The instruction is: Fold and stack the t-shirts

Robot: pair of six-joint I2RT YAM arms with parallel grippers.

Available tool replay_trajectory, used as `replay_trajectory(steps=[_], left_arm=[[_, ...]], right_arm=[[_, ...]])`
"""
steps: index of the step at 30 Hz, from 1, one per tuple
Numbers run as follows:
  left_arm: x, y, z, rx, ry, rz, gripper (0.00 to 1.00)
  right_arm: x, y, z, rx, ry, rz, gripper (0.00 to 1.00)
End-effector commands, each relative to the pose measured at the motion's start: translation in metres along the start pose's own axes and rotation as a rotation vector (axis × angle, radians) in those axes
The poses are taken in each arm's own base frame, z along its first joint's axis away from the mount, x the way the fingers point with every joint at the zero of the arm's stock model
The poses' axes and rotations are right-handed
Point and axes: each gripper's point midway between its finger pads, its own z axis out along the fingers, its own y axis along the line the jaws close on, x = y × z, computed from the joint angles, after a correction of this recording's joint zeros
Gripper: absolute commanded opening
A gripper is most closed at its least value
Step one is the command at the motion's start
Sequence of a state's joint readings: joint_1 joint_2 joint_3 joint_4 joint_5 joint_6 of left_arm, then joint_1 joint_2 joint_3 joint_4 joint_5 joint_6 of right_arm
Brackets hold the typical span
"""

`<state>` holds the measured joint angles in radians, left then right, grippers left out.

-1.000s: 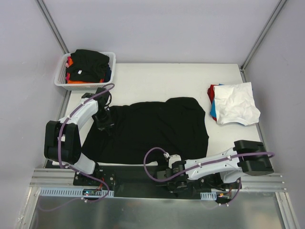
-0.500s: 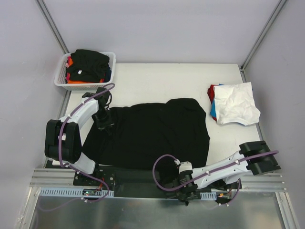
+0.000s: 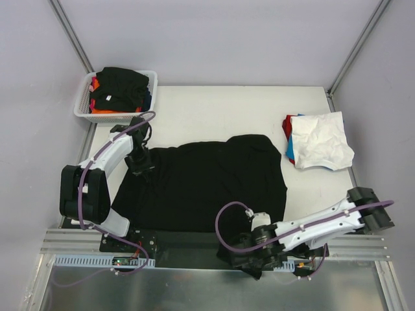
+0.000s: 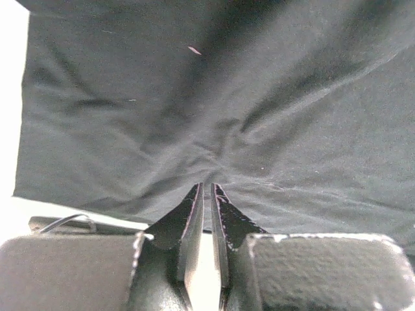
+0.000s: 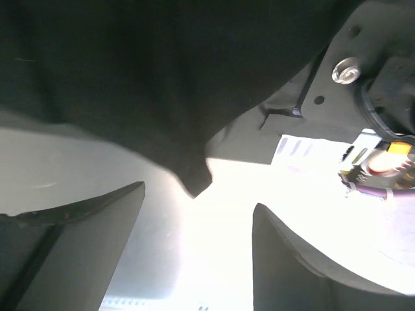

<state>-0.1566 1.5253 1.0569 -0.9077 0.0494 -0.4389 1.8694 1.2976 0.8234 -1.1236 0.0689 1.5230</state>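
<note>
1. Your right gripper point(image 5: 198, 204) stands wide, gripping nothing; a loose tip of the black t-shirt point(image 3: 207, 181) hangs between its jaws, on the side farthest from the basket point(image 3: 115, 117)
2. Your left gripper point(image 4: 206, 189) hovers empty over the shirt's end nearest the basket
3. The shirt's long axis runs sideways, away from the basket

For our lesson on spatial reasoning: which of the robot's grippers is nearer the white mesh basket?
Left. The left gripper hovers empty over the black t-shirt's left part, just in front of the basket. The right gripper hangs open past the shirt's near edge, far from the basket.
</note>
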Motion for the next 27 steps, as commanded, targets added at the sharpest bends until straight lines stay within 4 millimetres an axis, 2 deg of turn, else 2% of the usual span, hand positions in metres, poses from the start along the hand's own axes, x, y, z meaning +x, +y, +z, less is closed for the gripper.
replay_trajectory(steps=[1,3,7,8,13,19,23,25,27], left_arm=[[-0.032,0.015,-0.034,-0.111,-0.168,-0.030,0.11],[-0.052,0.022,-0.046,-0.181,-0.228,-0.031,0.13],[-0.078,0.026,-0.051,-0.254,-0.248,-0.046,0.17],[-0.086,0.024,-0.047,-0.264,-0.239,-0.054,0.17],[-0.102,0.028,-0.023,-0.269,-0.150,-0.121,0.16],[-0.120,0.043,-0.018,-0.295,-0.141,-0.147,0.16],[-0.122,0.064,-0.015,-0.154,-0.104,-0.299,0.18],[-0.125,0.065,-0.019,-0.105,-0.125,-0.310,0.22],[-0.126,0.058,-0.019,-0.042,-0.133,-0.309,0.29]], right_arm=[[-0.047,-0.038,-0.032,0.013,-0.119,0.065,0.73],[-0.059,-0.055,-0.039,-0.016,-0.134,0.099,0.72],[-0.081,-0.076,-0.043,-0.055,-0.154,0.183,0.73],[-0.083,-0.084,-0.044,-0.039,-0.156,0.166,0.73],[-0.096,-0.104,-0.057,-0.018,-0.174,0.163,0.73],[-0.104,-0.113,-0.061,0.018,-0.166,0.137,0.73],[-0.110,-0.117,-0.064,0.037,-0.157,0.123,0.73],[-0.115,-0.118,-0.063,0.046,-0.143,0.102,0.74],[-0.118,-0.116,-0.062,0.060,-0.124,0.077,0.74]])
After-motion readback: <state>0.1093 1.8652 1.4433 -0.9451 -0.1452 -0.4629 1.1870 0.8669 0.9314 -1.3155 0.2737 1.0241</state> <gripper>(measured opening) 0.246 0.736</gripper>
